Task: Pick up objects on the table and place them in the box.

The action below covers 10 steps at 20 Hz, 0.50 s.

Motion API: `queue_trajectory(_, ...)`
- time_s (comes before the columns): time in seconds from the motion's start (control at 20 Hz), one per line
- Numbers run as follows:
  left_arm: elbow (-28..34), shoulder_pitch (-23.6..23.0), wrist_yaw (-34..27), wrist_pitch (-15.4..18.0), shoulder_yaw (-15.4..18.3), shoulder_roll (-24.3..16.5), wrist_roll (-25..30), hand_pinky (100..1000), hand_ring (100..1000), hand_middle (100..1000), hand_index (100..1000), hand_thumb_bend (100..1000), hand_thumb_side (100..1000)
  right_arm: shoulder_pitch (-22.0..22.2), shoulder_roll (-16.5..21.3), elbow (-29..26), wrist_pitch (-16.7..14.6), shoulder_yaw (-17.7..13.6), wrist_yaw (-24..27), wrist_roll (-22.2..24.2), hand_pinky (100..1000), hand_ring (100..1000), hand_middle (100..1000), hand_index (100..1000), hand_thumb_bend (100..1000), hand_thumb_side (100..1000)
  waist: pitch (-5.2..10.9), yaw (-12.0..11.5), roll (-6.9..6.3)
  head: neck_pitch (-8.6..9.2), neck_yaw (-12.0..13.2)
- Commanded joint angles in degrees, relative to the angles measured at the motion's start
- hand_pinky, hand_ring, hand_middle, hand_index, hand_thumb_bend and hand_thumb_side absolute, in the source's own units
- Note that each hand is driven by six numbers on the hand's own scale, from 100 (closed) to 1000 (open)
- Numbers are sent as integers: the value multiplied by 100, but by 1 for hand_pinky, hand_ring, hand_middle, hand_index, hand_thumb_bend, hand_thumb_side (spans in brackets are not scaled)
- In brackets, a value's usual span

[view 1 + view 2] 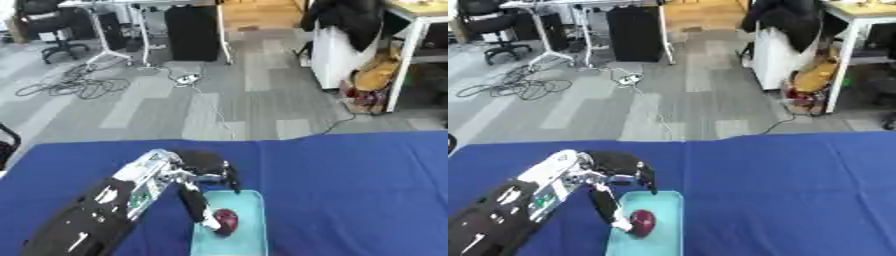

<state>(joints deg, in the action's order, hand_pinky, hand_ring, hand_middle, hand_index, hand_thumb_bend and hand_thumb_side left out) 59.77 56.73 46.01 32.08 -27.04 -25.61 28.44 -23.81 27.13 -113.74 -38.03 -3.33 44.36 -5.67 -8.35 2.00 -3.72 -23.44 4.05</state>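
A blue table point(350, 190) fills the lower half of both views, and beyond it, toward twelve o'clock, a grey floor is seen with a tangle of cables point(70, 86) at about ten o'clock, a dark cabinet point(192, 32) near twelve, an office chair point(52, 30) at the far upper left, and a white desk leg point(404, 60) with bags point(376, 75) heaped beside it at about two o'clock. On the table itself nothing is seen between the hand and the box. The box point(249, 235), a shallow light-turquoise tray with rounded corners, is set at six o'clock, its long side running away from the robot. A small dark red, rounded object point(227, 219) lies inside it, near the middle of its width. The left hand point(203, 172) is brought in from the seven o'clock corner and held over the box's far-left corner; its fingers are spread downward and uncurled, one long finger point(607, 206) reaching to the red object and touching or nearly touching it, nothing being grasped. The right hand is not seen.
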Motion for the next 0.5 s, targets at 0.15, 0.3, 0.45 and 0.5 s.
queue_trajectory(0.15, 664, -167, -602, -189, 414, -233, -1301, 871, 852, 916, 959, 122, 847, -48, 96, -85, -15, -67, -15, -27, 130, 264, 259, 518, 100, 755, 99, -67, 21, 43, -10)
queue_trajectory(0.3, 2338, -1219, -1946, -938, 687, -644, -3270, 596, 620, 704, 859, 100, 692, -36, 121, -85, -22, -104, -59, -65, 130, 263, 259, 518, 100, 756, 75, -147, 8, 153, -134)
queue_trajectory(0.45, 4461, -2475, -2997, -1622, 1044, -994, -4297, 520, 533, 611, 798, 100, 667, 21, 152, -85, -77, -134, -128, -69, 127, 262, 258, 519, 100, 754, 38, -254, 42, 378, -282)
queue_trajectory(0.5, 4971, -2849, -3195, -1784, 1213, -995, -4468, 493, 502, 596, 788, 100, 662, 57, 162, -85, -107, -141, -158, -57, 125, 261, 258, 519, 100, 754, 28, -303, 67, 485, -300)
